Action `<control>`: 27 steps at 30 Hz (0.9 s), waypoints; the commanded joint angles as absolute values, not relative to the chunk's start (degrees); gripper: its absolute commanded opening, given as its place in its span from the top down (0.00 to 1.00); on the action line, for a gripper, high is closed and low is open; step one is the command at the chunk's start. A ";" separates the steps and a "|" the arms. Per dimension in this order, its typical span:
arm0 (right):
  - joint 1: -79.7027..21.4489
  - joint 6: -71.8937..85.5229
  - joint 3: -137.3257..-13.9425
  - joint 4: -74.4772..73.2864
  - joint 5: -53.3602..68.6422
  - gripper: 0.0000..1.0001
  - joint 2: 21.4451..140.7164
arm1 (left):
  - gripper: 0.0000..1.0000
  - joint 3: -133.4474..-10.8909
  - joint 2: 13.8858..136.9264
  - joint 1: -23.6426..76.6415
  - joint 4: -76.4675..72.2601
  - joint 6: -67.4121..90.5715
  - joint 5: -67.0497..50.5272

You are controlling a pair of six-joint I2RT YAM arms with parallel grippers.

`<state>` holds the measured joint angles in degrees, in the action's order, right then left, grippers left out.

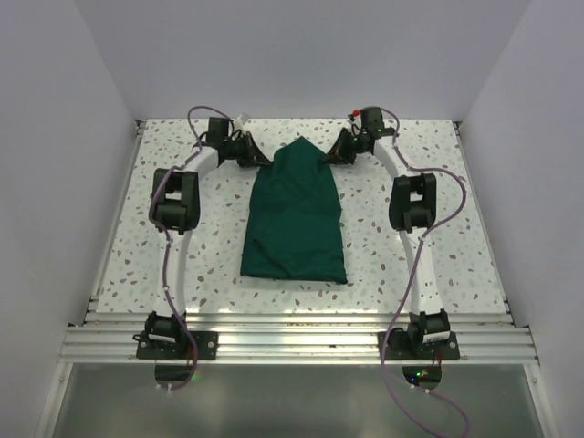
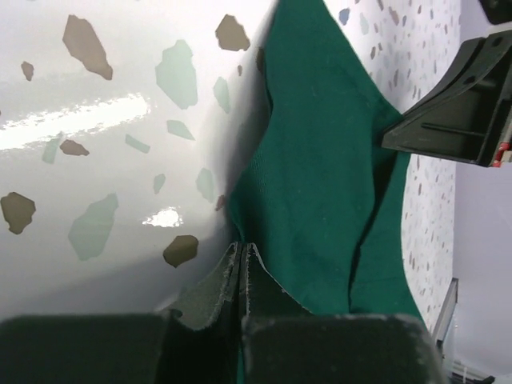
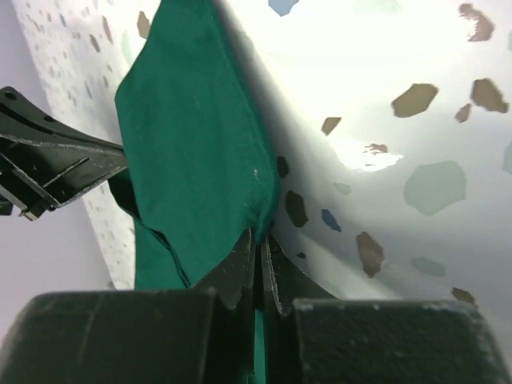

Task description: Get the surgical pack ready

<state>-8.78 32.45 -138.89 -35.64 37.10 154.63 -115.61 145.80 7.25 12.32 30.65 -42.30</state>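
**Both grippers pinched on the far end of the green drape**

The speckled table carries the dark green cloth drape at its centre. The drape is a folded bundle, broad at its 6 o'clock end and tapering to a peak at 12 o'clock.

The two arms flank it, the left arm along 9 o'clock and the right along 3 o'clock, each trailing a purple cable. They bend inward toward the peak.

The left gripper meets the cloth's sloping edge at about 11 o'clock. The right gripper meets the opposite slope at about 1 o'clock. The two face each other, with only the narrow tip of the drape between them.

In each wrist view the fingers are pressed together to a thin slit. Green cloth is caught in that slit, and a ridge of fabric stands just ahead of the tips.
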 commanded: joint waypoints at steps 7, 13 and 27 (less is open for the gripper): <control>-9.41 35.69 -133.60 -38.57 42.01 1.00 137.12 | 1.00 -107.60 126.93 6.33 7.82 33.31 -46.32; -9.67 29.62 -123.68 -48.24 42.19 1.00 125.54 | 1.00 -93.62 113.15 6.33 10.19 27.52 -46.58; -11.34 20.75 -96.60 -55.54 40.43 1.00 102.93 | 1.00 -70.85 91.95 6.33 16.79 22.59 -42.45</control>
